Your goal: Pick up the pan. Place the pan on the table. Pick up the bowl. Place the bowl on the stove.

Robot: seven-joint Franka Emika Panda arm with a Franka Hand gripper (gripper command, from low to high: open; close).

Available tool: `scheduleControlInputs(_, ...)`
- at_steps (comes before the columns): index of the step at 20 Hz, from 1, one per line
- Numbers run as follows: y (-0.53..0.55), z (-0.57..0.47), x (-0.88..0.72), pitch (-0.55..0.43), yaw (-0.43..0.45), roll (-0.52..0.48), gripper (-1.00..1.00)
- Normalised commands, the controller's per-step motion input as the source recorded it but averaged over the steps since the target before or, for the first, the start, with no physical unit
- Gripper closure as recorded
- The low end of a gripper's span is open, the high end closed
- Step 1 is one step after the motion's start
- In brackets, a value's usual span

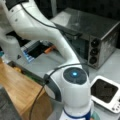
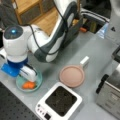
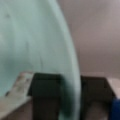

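Straddling the rim of the round light-teal bowl with the gripper, fingers either side but can't tell if actually clamped, bowl sitting on the grey desk beside the dusty-pink pan, probably risking a tilt-out from the thin edge grip.

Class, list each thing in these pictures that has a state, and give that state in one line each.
pan: upright, empty, on the table, off the stove.
bowl: on the table, orange item inside, rim between the pincer's fingers.
stove: top bare.
pincer: down at the bowl's rim.
toaster oven: door closed.
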Motion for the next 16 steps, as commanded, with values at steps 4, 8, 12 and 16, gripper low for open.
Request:
scheduleControlInputs(4,0.0,0.05,-0.08,-0.02,-0.069,0.236,1.0)
scheduleControlInputs(8,0.0,0.12,-0.1,0.003,-0.079,0.25,1.0)
scheduleControlInputs(12,0.01,0.17,-0.1,0.006,-0.087,0.28,1.0)
scheduleControlInputs(16,0.04,0.19,-0.11,0.009,-0.112,0.291,1.0)
